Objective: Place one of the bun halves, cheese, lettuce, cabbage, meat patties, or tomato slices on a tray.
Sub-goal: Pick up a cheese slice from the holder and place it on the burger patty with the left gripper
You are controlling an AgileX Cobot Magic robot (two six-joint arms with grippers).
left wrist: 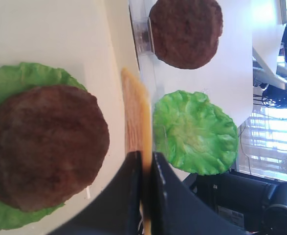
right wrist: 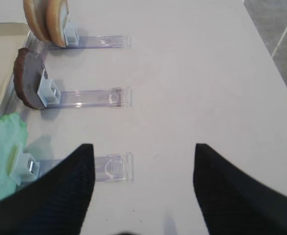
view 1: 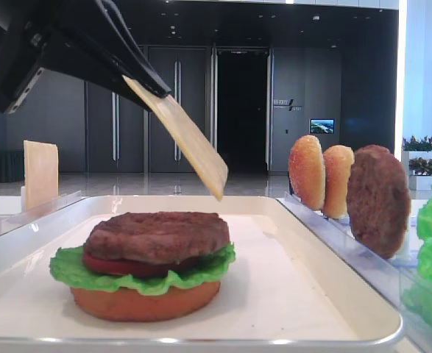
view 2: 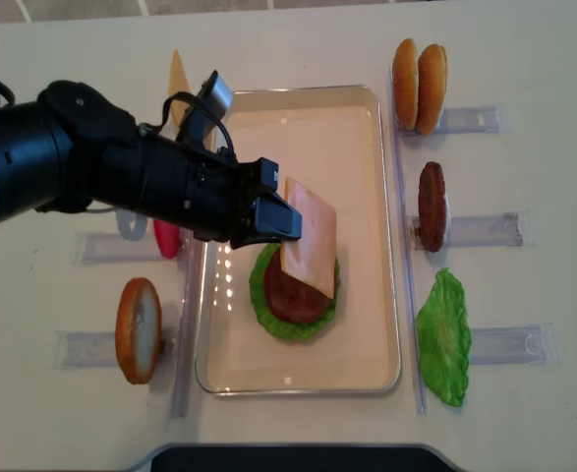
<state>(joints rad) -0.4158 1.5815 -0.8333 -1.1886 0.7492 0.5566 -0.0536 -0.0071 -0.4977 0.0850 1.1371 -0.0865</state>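
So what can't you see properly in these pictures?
- Top view: the cheese and left arm cover part of the patty.
- Low front view: the left tool is cut off by the top edge.
- Right wrist view: the lettuce is cut off at the left edge, and the right tool's fingers hide part of a clear holder.

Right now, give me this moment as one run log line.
left gripper: shut on cheese | cheese: tilted above stacked patty, not touching | tray: bun, lettuce, tomato, patty stacked | right gripper: open, empty
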